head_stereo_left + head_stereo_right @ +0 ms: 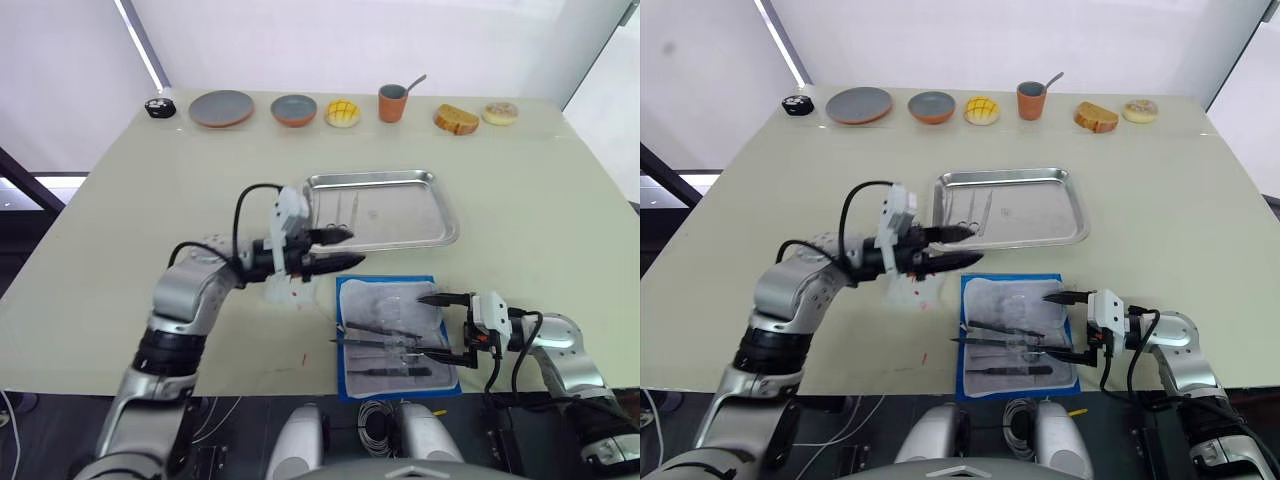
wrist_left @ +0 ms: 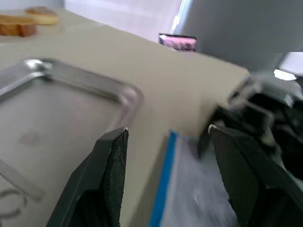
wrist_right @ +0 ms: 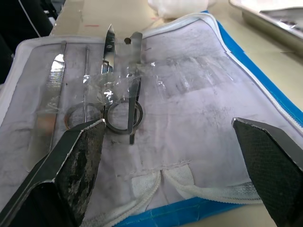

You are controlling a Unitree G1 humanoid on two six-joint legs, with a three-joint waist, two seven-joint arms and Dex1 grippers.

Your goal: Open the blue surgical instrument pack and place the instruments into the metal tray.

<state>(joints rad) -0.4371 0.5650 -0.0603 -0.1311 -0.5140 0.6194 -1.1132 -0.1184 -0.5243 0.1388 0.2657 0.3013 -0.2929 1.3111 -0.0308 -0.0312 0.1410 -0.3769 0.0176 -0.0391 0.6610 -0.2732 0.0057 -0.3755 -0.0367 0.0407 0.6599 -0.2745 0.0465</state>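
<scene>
The blue surgical instrument pack [image 1: 395,338] lies unfolded at the near edge of the table [image 1: 120,250], its grey-white lining up, just in front of the metal tray [image 1: 380,208]. Several instruments [image 3: 118,90] still lie on the lining under clear film: scissors with ring handles and slim forceps; a couple more rest inside the tray near its left end. My left pincer [image 1: 340,249] hovers with fingers spread and empty over the tray's near left corner. My right pincer [image 1: 440,325] sits low at the pack's right edge, fingers wide apart, holding nothing, pointing across the lining toward the instruments
</scene>
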